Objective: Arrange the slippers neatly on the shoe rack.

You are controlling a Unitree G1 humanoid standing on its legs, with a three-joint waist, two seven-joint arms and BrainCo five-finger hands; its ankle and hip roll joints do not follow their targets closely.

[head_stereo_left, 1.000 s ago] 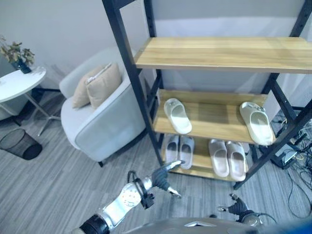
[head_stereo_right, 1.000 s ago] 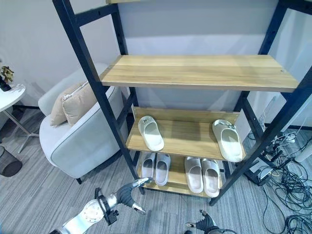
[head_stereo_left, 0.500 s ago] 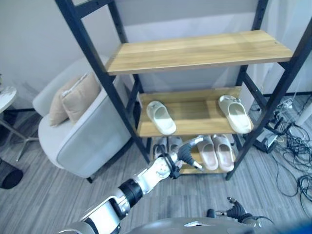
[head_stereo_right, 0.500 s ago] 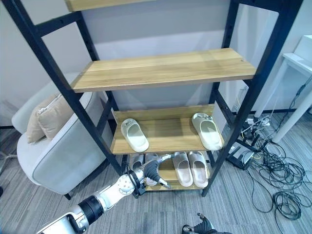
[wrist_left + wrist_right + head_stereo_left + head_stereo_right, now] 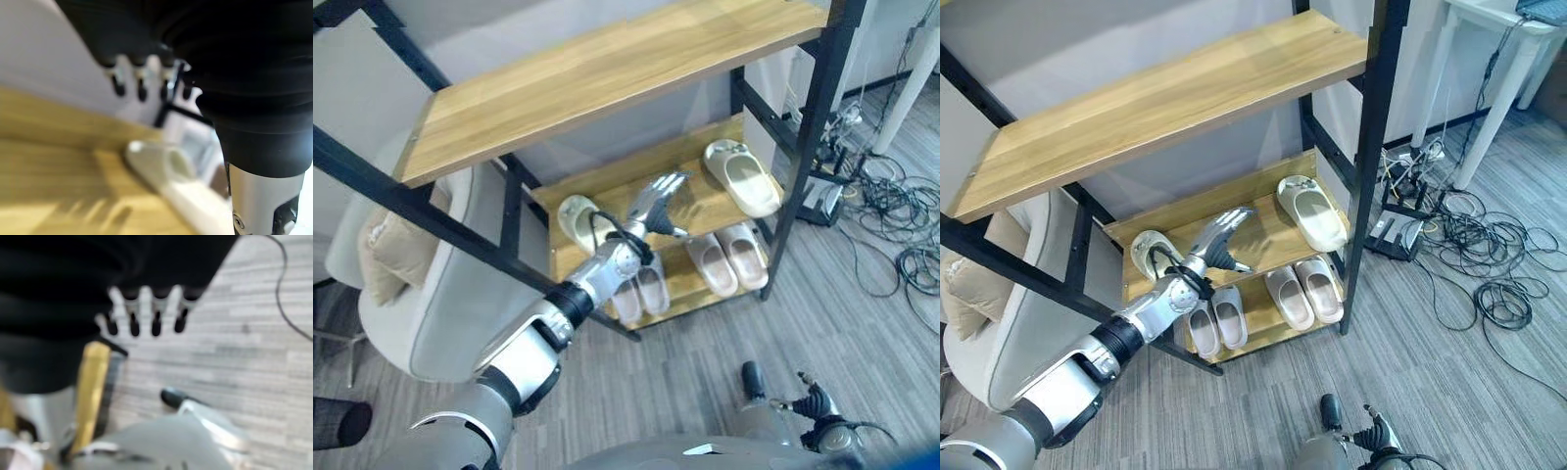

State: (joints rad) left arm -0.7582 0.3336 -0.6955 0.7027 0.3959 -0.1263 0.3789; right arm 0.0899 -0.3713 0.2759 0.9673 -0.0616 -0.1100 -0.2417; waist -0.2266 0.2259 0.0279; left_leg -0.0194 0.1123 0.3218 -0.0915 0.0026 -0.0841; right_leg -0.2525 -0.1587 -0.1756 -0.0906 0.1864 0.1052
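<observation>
Armchair (image 5: 421,313) beside shoe rack (image 5: 607,73); left robot hand (image 5: 656,204) fingers straight, between shelf slippers (image 5: 741,176).

The shoe rack (image 5: 607,69) stands against the wall, with an armchair (image 5: 421,323) just beside it on the left and a tangle of cables (image 5: 891,225) on the floor to its right. On the middle shelf (image 5: 1263,230) lie two slippers, well apart — the left slipper (image 5: 576,220) near the left post, the right slipper (image 5: 742,176) near the right post. The left hand (image 5: 658,201) is raised before that shelf, between the two. On the bottom shelf (image 5: 680,289) sit two pairs side by side — one pair (image 5: 641,289) left, the other pair (image 5: 729,257) right. The right hand (image 5: 813,406) hangs low over the floor, in front of the rack.
</observation>
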